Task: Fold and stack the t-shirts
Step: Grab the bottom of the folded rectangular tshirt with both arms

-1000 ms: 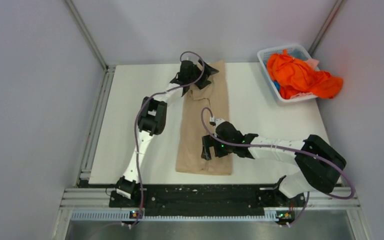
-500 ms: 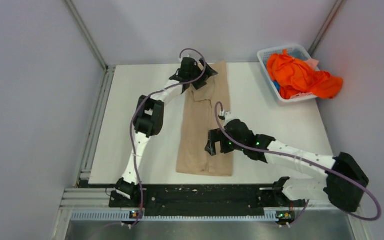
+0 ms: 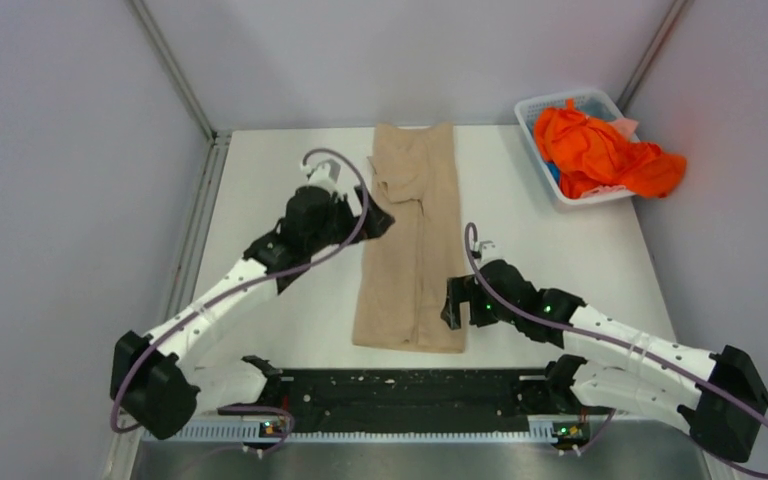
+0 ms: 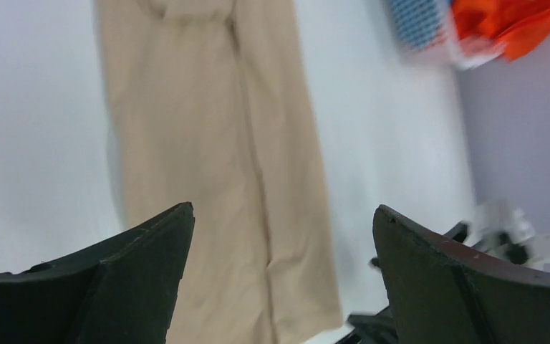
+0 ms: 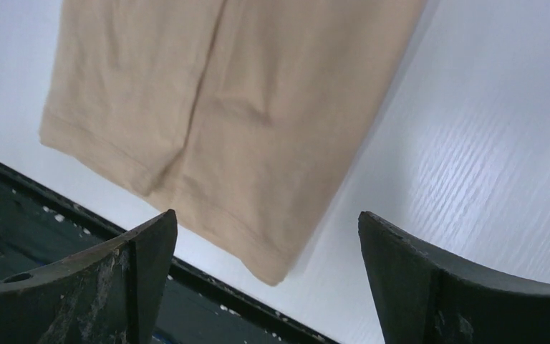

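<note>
Right gripper (image 3: 452, 302) released, jaws wide, just off 4 o'clock edge of beige shirt (image 3: 410, 250), near hem. Shirt lies as long strip at centre of desk (image 3: 560, 240), running 6 to 12. Left gripper (image 3: 378, 222) released too, at strip's 10 o'clock edge; contact unclear.

Likely step: halve strip. Pinch all layers at hem corners, lift low, carry toward 12, keep edges square.

Hard to read: bunched far end, layer count unclear; left wrist view blurred. Orange shirts (image 3: 600, 155) heaped in basket (image 3: 535, 105) at 1 o'clock; number unknowable.

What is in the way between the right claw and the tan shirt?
Nothing that I can see. The right gripper hangs open at the tan t-shirt's near right edge, with only white table beside it.
</note>
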Controlling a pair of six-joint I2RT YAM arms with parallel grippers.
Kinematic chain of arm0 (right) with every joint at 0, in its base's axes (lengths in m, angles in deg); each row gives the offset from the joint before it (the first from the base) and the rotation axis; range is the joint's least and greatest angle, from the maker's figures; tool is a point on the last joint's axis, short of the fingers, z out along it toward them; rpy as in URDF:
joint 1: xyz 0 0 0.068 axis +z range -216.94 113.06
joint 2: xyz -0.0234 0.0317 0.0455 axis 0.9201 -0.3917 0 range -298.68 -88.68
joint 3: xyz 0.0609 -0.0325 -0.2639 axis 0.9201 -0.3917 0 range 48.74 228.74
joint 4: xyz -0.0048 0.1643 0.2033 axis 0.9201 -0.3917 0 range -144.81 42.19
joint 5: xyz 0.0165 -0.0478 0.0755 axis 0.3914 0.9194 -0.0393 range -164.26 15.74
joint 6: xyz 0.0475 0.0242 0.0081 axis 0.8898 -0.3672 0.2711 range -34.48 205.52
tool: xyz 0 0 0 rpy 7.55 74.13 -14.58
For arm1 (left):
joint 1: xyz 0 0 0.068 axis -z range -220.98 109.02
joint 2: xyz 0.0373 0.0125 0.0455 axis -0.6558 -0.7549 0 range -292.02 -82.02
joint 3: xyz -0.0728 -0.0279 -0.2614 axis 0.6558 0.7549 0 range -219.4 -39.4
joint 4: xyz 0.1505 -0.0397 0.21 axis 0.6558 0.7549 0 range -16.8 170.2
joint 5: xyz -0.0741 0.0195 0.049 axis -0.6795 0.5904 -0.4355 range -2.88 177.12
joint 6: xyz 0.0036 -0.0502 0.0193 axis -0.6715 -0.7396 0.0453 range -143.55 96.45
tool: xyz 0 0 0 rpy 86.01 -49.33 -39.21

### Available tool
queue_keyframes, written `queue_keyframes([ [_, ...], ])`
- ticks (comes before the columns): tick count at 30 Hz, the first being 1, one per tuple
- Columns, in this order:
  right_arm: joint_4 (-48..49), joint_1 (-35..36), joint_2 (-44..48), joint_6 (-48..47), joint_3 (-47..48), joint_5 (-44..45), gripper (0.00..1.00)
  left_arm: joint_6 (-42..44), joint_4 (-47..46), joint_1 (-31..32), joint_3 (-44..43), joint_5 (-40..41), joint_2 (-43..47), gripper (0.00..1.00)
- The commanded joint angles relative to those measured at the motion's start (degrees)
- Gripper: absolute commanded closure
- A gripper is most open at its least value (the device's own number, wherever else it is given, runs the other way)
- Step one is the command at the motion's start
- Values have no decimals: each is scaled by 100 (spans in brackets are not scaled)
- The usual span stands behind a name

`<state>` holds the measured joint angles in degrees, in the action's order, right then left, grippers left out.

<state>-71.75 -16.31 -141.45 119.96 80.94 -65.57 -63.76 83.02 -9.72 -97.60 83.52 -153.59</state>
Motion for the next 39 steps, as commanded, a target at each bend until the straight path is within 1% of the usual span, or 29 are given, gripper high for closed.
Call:
queue_keyframes([
  [1, -489, 44, 167, 252, -229, -699, 7, -306, 589, 419, 1775, 630, 543, 1],
  [5, -807, 52, 137, 392, -435, -1105, 10, -899, 666, 744, 2949, 401, 1378, 1],
  [6, -792, 51, 149, 437, -520, -1177, 11, -981, 605, 820, 3311, 243, 1548, 1],
  [8, -638, 57, 142, 525, -713, -1330, 12, -1074, 396, 945, 3755, -82, 1777, 3],
  [11, -349, 60, 49, 558, -871, -1679, 15, -1211, 51, 1105, 4089, -571, 1872, 8],
  [13, -168, 66, -34, 573, -955, -1778, 17, -1266, -43, 1214, 4172, -614, 1817, 15],
  [15, 9, 69, -138, 601, -1026, -1732, 20, -1249, 44, 1224, 4141, -549, 1670, 26],
  [18, 327, 62, -317, 627, -1070, -1652, 29, -1185, 124, 1233, 4026, -461, 1385, 46],
  [20, 541, 64, -425, 627, -1088, -1651, 41, -1151, 51, 1239, 3963, -407, 1173, 59],
  [21, 625, 65, -493, 639, -1073, -1626, 47, -1123, 39, 1239, 3899, -427, 1082, 67],
  [22, 693, 67, -544, 640, -1069, -1580, 53, -1096, 13, 1242, 3837, -476, 991, 80],
  [23, 757, 68, -574, 644, -1061, -1486, 60, -1068, 7, 1242, 3770, -525, 927, 97],
  [24, 759, 62, -588, 654, -1028, -1339, 67, -1040, 15, 1242, 3715, -531, 882, 100],
  [26, 753, 67, -571, 609, -921, -1113, 80, -955, -14, 1242, 3597, -521, 861, 100],
  [28, 699, 65, -511, 546, -758, -923, 87, -870, -84, 1242, 3438, -564, 884, 100],
  [29, 670, 65, -476, 500, -658, -899, 88, -807, -146, 1242, 3341, -648, 908, 100],
  [32, 567, 59, -450, 314, -282, -432, 90, -631, -304, 1243, 3066, -764, 955, 100],
  [36, 558, -82, -718, 185, 230, 294, 91, -438, -230, 1213, 2463, 153, 686, 100],
  [38, 666, -258, -906, 168, 441, 409, 93, -398, -199, 1151, 2120, 561, 447, 100],
  [39, 838, -357, -976, 139, 514, 404, 93, -370, -297, 1090, 1975, 621, 303, 100],
])
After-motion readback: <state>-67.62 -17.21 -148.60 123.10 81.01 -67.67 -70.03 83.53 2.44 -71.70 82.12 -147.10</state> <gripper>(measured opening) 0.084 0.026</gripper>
